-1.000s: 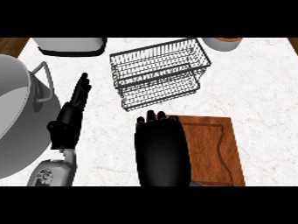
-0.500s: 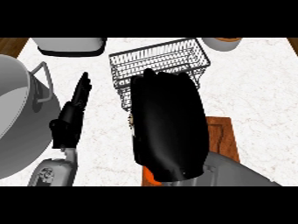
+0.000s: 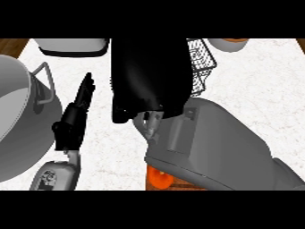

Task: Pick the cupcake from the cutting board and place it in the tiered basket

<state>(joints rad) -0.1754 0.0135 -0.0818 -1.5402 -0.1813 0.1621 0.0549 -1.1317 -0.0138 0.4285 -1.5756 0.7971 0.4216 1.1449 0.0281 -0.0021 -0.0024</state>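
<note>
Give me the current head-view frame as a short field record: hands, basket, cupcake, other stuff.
right hand: black hand raised over the tiered basket, hiding most of it; finger state not readable
right forearm: grey forearm fills the lower right
left hand: left hand at view left beside the pot, fingers straight, holding nothing
tiered basket: tiered basket, only its right wire side shows
cupcake: not identifiable; an orange patch shows under the forearm
cutting board: hidden
other: large grey pot at left
</note>
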